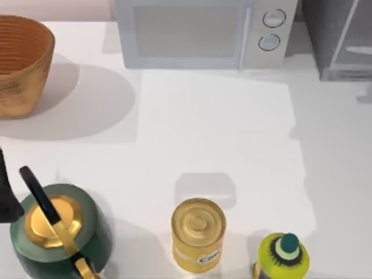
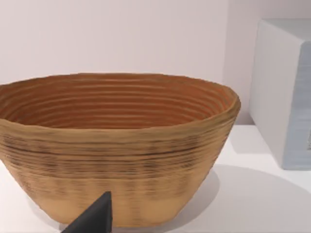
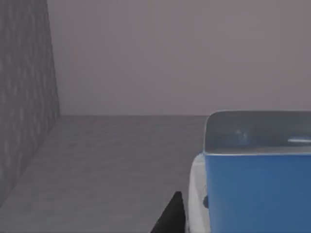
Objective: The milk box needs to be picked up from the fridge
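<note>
My right claw (image 3: 171,218) is inside the fridge (image 1: 340,40), which stands at two o'clock on the table (image 1: 215,128); its wrist view shows the grey shelf floor, a grey side wall and the pale back wall; the milk box (image 3: 257,189) sits close in front, blue and white, just beside one dark fingertip (image 3: 170,216); I cannot tell whether this claw is open or closed, nor whether it touches the carton.

My left claw (image 2: 95,218) hangs idle at about eight o'clock, near the wicker basket (image 1: 20,64); I cannot tell its state either.

The risk, as I judge it: the carton is light and off to one side of my reach, so a finger closing off-centre could push it along the shelf or tip it; pulling out carelessly could clip the fridge's frame bars.

Room: the shelf beside the carton lies bare; outside, the middle of the table is open, with the microwave (image 1: 203,32) at twelve, the yellow can (image 1: 198,234) at six, the bottle (image 1: 282,256) at five and the green kettle (image 1: 55,229) at seven.
</note>
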Controlling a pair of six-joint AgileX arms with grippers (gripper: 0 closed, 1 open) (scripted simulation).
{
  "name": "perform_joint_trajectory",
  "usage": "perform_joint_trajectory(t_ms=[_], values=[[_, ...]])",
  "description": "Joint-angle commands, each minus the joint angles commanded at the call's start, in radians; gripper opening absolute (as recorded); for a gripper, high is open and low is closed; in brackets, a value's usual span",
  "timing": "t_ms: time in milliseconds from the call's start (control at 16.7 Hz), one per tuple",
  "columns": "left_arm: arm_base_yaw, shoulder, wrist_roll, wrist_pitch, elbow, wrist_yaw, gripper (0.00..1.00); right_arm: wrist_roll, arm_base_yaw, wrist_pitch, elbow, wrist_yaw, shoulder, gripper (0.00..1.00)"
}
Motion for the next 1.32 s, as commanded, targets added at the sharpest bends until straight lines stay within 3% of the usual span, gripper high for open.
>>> perform_joint_trajectory(t_ms=[480,960,1320], values=[[0.000,0.000,0.000,0.000,0.000,0.000,1.00,-0.019,0.042,-0.094,-0.035,0.038,-0.338,0.00],[0.000,0.000,0.000,0.000,0.000,0.000,1.00,-0.006,0.116,-0.553,-0.387,0.105,-0.896,0.00],[0.000,0.000,0.000,0.000,0.000,0.000,1.00,0.000,0.162,-0.965,-0.657,0.147,-1.533,0.00]])
